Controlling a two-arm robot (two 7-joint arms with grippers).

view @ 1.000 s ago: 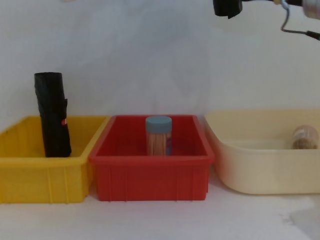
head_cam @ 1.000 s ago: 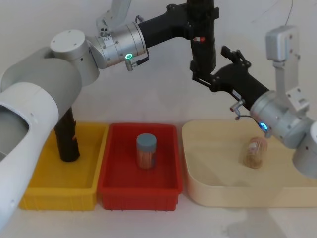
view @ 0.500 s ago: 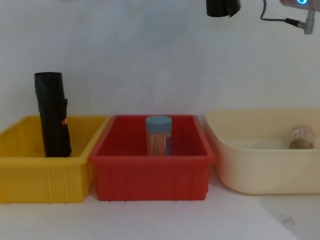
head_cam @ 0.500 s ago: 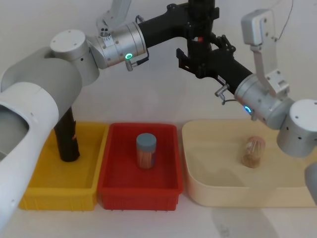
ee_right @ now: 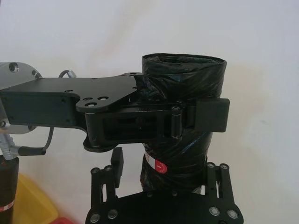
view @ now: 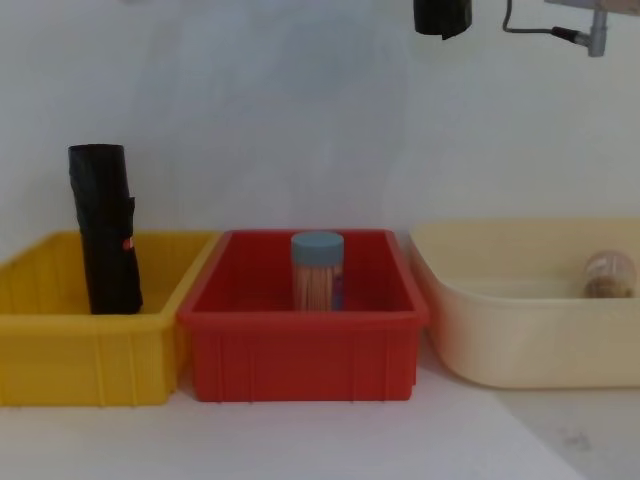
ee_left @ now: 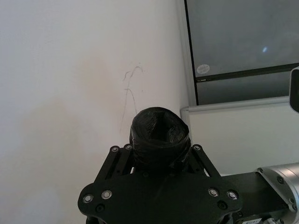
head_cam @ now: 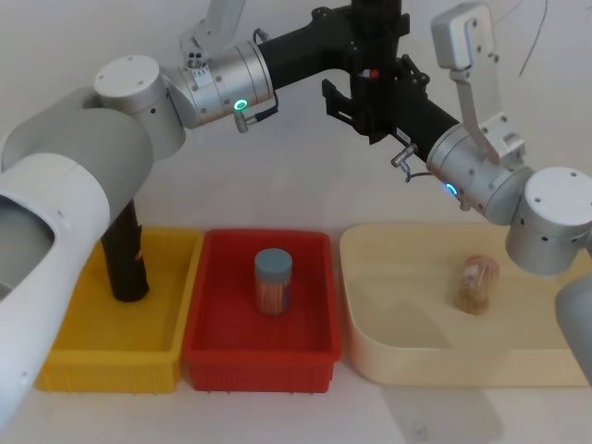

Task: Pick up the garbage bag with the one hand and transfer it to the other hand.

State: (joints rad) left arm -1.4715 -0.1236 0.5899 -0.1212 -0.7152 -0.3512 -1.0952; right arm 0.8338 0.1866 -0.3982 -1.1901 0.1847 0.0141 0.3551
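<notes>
**Closing in for the handover: right gripper now straddles the held roll**

Half a second ago your right gripper (ee_right: 161,186) was just short of the roll; a second ago it hung just a little off to the right. Now it has slid in under the left arm's grasp, high above the counter. In the right wrist view its fingers (ee_right: 103,186) stand on either side of the lower part of the garbage bag (ee_right: 184,88), spread wider than the roll and not yet pressing on it.

Your left gripper (ee_right: 187,119) has not let go. It is clamped across the middle of the roll and carries it upright, with the red-and-white label just below its grip.

A second black roll (view: 105,230) stands untouched in the yellow bin (view: 60,350).

The pick-up looks done and the transfer is at its hinge. You would want the right gripper to close firmly first, and only then open the left, or the roll may drop.
</notes>
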